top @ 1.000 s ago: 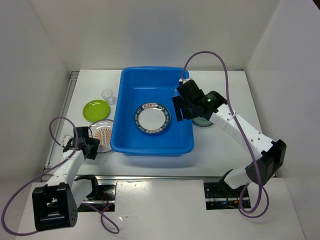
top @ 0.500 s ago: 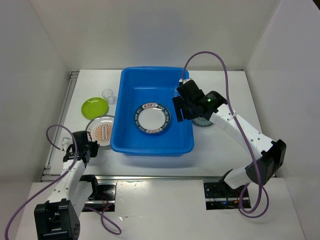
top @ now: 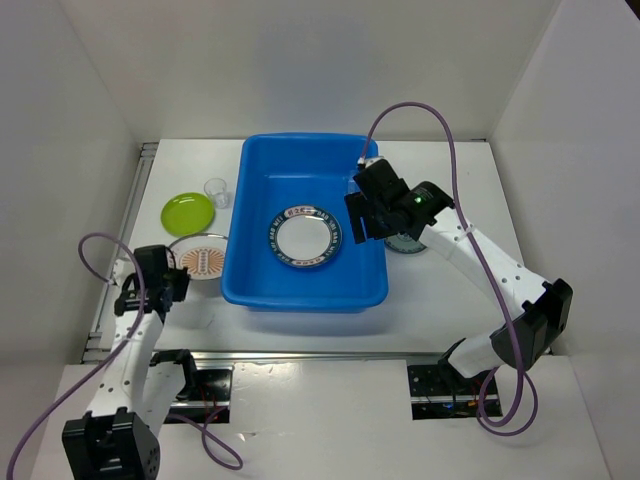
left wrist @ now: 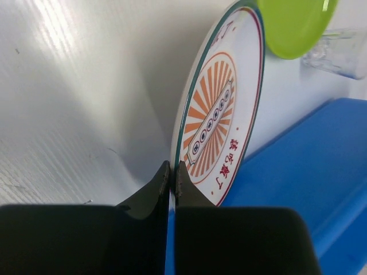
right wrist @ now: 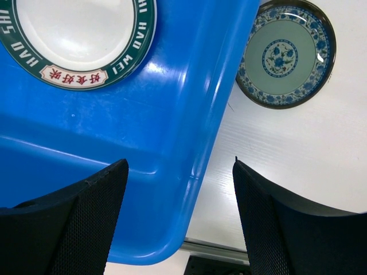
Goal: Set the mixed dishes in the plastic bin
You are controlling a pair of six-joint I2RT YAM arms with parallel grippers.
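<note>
So the right gripper is spread wide over the wall of the bright blue plastic bin; white green-rimmed round plate inside, small teal patterned plate just outside.

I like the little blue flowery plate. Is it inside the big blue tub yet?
No, the small teal plate lies on the white table, outside the wall of the blue bin.

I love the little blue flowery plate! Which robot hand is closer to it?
Right. The right gripper hangs open over the bin's right wall, with the small plate just outside it. The left gripper is across the bin, pinching the orange plate.
</note>
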